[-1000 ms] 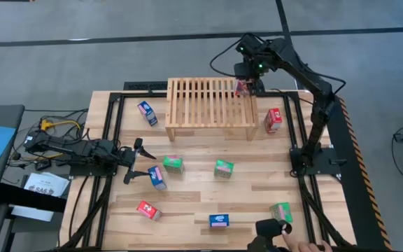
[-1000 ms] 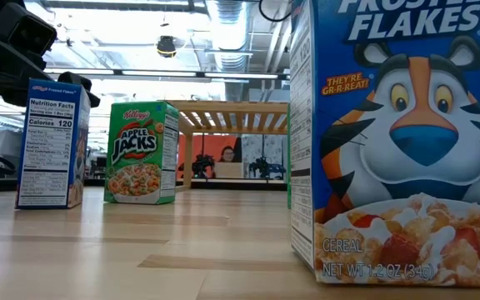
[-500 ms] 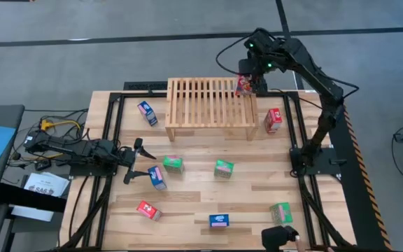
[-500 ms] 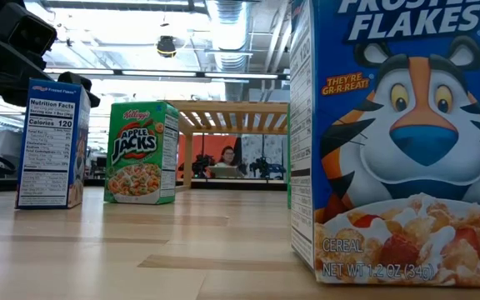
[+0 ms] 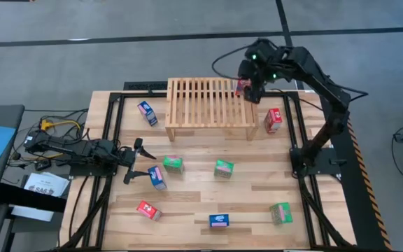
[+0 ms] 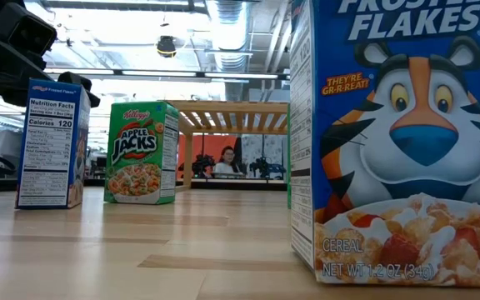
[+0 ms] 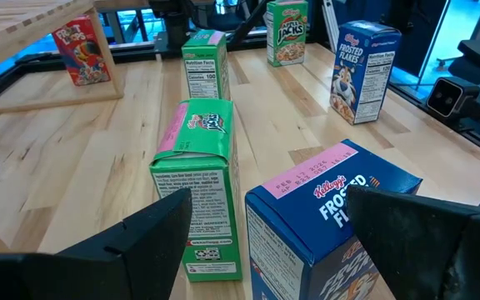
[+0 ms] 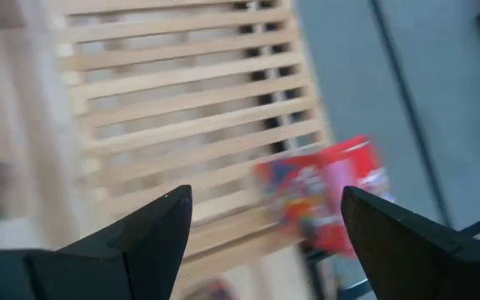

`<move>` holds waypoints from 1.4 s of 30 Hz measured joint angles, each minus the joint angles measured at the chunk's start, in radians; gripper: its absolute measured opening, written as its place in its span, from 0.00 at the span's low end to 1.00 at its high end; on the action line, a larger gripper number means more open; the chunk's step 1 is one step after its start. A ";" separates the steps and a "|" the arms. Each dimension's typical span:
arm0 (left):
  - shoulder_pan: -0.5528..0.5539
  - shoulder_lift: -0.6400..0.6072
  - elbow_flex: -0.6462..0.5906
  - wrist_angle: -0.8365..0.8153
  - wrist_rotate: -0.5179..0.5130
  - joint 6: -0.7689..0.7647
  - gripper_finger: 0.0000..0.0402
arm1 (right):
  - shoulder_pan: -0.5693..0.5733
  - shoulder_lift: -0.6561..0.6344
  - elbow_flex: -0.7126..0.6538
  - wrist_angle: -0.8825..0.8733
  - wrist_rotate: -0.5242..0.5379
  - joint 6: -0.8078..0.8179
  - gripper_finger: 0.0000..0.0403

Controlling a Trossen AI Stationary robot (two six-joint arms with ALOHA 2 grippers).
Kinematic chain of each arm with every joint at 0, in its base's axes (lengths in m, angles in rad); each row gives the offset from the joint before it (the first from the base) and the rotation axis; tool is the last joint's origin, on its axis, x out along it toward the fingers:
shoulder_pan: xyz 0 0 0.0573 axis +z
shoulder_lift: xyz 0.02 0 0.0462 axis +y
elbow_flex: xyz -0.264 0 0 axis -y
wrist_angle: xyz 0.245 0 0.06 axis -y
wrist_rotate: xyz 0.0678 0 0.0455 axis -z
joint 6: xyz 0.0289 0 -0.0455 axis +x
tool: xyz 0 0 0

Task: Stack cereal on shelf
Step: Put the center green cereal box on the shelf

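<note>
Light wood-plank bench (image 5: 187, 150) on a black frame, grey floor all round; strip lights and a seated person (image 6: 227, 160) far behind in the low view.

Light natural-wood slatted rack (image 5: 210, 105) at the far middle of the bench. One small red cardboard cereal box (image 5: 242, 87) on the rack's far right corner, partly hidden under the arm. Second red box (image 5: 273, 120) just right of the rack on the planks, third red box (image 5: 147, 209) near the front left. Blue box (image 5: 146, 112) left of the rack, another blue box (image 5: 157, 177) by the left gripper, a third blue one (image 5: 220, 220) at the front edge. Green boxes at centre left (image 5: 173, 164), centre (image 5: 223, 169) and front right (image 5: 280, 212), well apart, with bare planks between.

Right gripper (image 8: 261, 221) above the rack's right end, fingers spread wide, nothing between them, the corner red box beyond them. Left gripper (image 7: 265, 229) low at the bench's left side, fingers wide apart, empty, the near blue box and a green box just ahead.

Compared with a second ago: right arm swung slightly rightward off the corner box; a hand with a dark object at the front edge gone; boxes unmoved.
</note>
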 joint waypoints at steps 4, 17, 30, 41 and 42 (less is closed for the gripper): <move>0.000 0.000 0.000 0.000 0.000 0.000 0.76 | 0.085 0.008 0.000 -0.080 0.002 0.151 0.82; 0.000 0.000 0.000 0.000 0.000 0.000 0.76 | 0.333 0.020 -0.001 -0.132 0.082 0.480 0.82; 0.000 0.000 0.000 0.000 0.000 0.000 0.76 | 0.537 0.188 -0.003 -0.130 0.075 0.646 0.82; 0.000 0.000 0.000 0.000 0.000 0.000 0.76 | 0.656 0.250 -0.053 -0.127 0.141 0.731 0.82; 0.000 0.000 0.000 0.000 0.000 0.000 0.76 | 0.664 0.245 -0.084 -0.131 0.147 0.749 0.82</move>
